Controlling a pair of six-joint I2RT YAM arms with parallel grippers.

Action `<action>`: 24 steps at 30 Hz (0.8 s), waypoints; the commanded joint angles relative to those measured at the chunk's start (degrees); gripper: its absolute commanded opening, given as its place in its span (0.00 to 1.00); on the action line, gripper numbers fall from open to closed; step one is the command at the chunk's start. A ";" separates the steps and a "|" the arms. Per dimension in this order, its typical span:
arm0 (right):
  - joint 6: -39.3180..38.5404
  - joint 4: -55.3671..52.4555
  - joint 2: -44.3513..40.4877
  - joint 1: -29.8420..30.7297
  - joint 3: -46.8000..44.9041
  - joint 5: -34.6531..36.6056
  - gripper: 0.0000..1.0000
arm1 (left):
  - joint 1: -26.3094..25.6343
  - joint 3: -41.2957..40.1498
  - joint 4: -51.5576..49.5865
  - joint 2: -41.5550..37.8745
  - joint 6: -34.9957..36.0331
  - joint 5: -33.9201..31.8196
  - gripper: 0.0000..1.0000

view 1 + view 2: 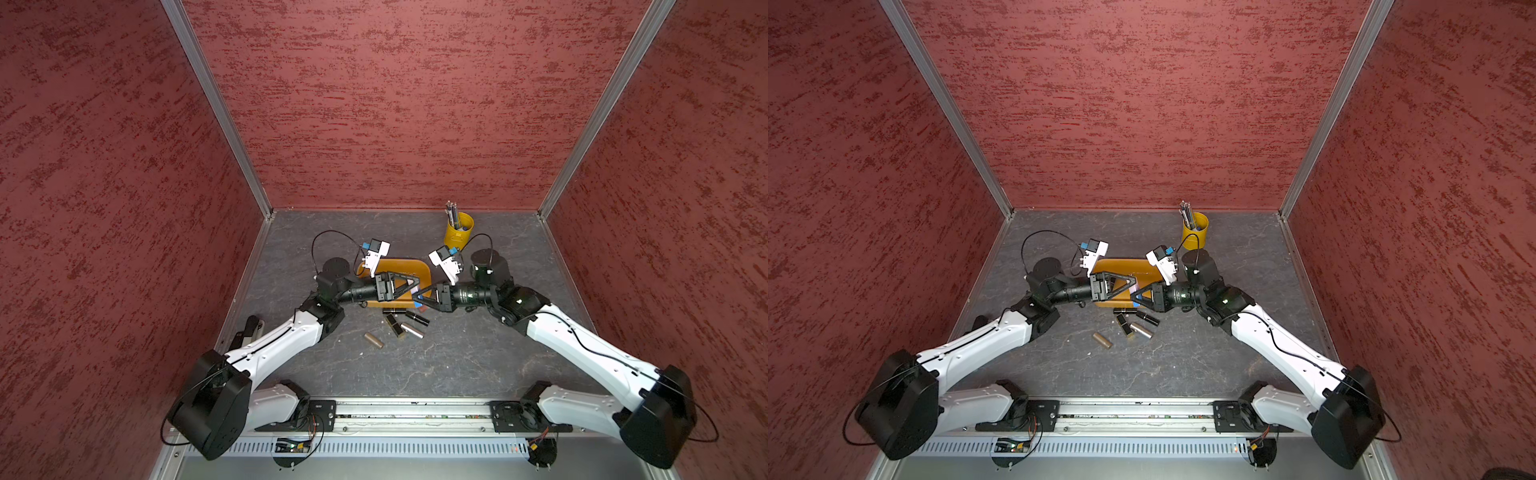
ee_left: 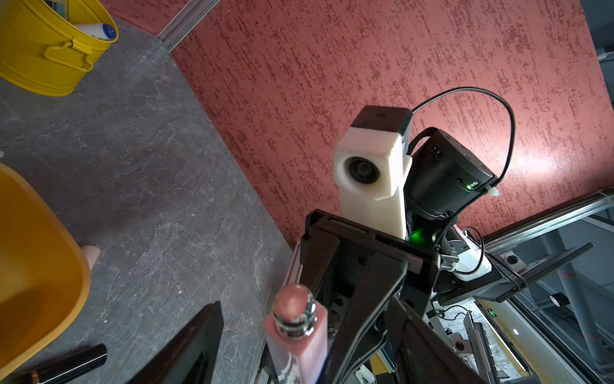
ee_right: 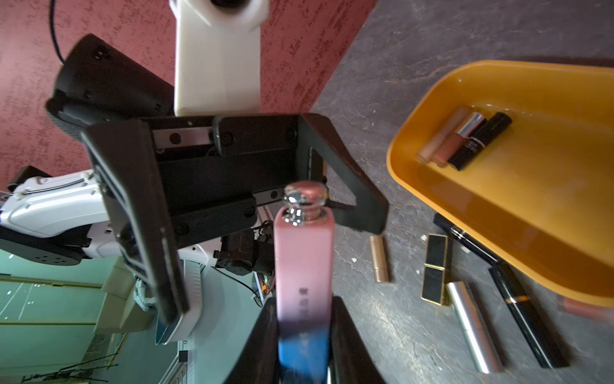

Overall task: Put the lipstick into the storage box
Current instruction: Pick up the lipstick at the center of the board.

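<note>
A pink-to-blue lipstick [image 3: 304,252] hangs in the air beside the storage box [image 1: 415,266], an orange-yellow tub. My right gripper [image 3: 304,309] is shut on its blue end. My left gripper [image 2: 305,316] faces it and stands open, its fingers [image 3: 345,186] on either side of the lipstick's silver cap end [image 2: 294,309] without pressing on it. In both top views the two gripper tips meet over the box's near right corner [image 1: 1133,297]. Three lipsticks [image 3: 465,139] lie in the box.
Several more lipsticks [image 1: 403,324] lie on the grey table just in front of the box, one gold tube [image 1: 373,339] a little apart to the left. A yellow pen cup [image 1: 457,232] stands behind the box at the right. Red walls close three sides.
</note>
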 commanded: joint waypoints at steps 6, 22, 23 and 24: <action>4.04 8.39 -0.80 -1.09 -0.42 -3.10 0.20 | -0.70 0.76 3.75 -1.33 -1.11 0.47 0.74; 4.45 9.21 -0.62 -1.18 -1.29 -4.49 0.21 | -0.70 1.00 10.14 0.92 -4.46 0.48 0.39; 4.50 9.19 -0.66 -1.18 -1.29 -4.50 0.21 | -0.70 0.98 10.34 1.04 -4.65 0.41 0.36; 4.42 9.13 -0.66 -1.18 -1.38 -4.49 0.21 | -0.74 1.03 10.50 1.17 -4.73 0.41 0.32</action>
